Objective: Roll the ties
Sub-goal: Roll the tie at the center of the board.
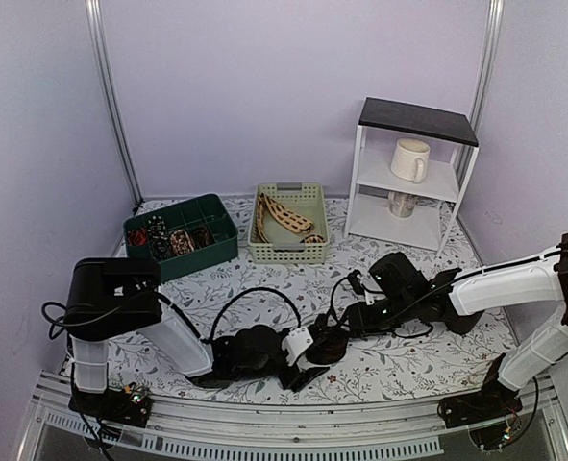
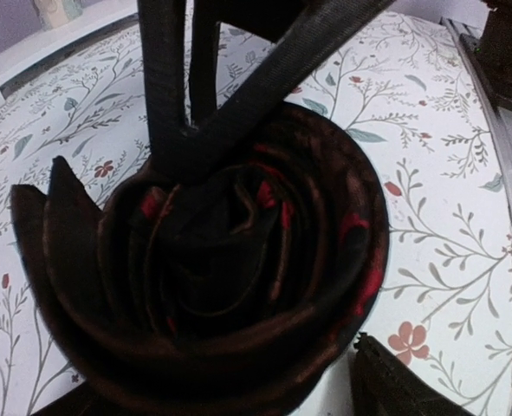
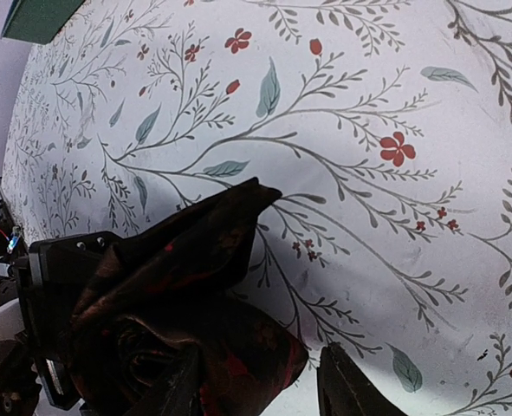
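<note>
Now left gripper jaws wide open at the rolled dark tie; right gripper jaws part shut, one finger touching it.

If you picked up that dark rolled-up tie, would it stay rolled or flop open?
Probably floppy: the dark tie is soft fabric, and its pointed end sticks out loose. The coil's layers look slack and uneven, so it may well unwind. Being light cloth, it likely wouldn't roll away.
</note>
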`<state>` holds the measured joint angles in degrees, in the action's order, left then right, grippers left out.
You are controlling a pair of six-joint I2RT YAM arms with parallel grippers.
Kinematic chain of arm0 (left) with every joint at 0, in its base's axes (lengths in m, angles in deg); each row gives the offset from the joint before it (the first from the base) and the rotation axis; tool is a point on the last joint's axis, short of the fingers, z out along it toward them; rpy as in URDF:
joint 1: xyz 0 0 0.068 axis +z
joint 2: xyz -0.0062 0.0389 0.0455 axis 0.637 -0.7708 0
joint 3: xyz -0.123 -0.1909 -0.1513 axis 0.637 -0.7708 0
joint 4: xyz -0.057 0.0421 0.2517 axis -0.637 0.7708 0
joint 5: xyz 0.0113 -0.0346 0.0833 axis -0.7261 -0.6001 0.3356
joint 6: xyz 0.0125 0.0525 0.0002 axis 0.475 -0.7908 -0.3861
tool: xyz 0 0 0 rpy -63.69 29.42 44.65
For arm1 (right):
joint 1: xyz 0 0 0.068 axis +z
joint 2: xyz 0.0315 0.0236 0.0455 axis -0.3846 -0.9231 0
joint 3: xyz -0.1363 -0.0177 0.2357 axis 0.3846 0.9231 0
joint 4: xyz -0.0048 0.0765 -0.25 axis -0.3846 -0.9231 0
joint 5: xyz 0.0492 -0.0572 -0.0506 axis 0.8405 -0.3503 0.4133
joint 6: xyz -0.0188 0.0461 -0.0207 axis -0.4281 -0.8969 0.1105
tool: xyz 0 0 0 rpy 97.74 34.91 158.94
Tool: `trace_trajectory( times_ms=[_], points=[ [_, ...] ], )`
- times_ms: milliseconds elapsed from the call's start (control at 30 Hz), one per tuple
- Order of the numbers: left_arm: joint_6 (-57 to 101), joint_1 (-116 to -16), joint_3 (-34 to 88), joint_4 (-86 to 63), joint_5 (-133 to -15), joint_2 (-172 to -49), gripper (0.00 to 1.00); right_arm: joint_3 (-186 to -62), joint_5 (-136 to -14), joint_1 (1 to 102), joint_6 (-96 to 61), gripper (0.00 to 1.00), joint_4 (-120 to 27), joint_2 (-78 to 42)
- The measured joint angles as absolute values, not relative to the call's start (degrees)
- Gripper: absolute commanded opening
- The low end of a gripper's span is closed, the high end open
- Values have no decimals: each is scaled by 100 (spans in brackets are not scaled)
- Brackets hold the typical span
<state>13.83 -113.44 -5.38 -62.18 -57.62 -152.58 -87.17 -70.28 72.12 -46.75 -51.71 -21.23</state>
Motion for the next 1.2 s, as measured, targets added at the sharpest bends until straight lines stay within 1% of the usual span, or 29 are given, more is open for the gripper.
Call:
trace_trajectory(
  times_ms=[333,767,933,1200],
  points=[
    [1525,-11326,-322,-5488,-5734,-15072,80,-8717,-7034,7212,-4559,46,-5175,-2123],
    [1518,-11285,-114,-5073,-5559,-14994,81,-8717,-7058,7212,-4546,46,-5178,-2123],
    [1451,-11276,74,-4879,-5546,-14991,84,-8717,-7063,7212,-4548,46,-5175,-2123],
    [1354,-11134,216,-4518,-5856,-14788,82,-8717,-7074,7212,-4550,46,-5178,-2123]
  ],
)
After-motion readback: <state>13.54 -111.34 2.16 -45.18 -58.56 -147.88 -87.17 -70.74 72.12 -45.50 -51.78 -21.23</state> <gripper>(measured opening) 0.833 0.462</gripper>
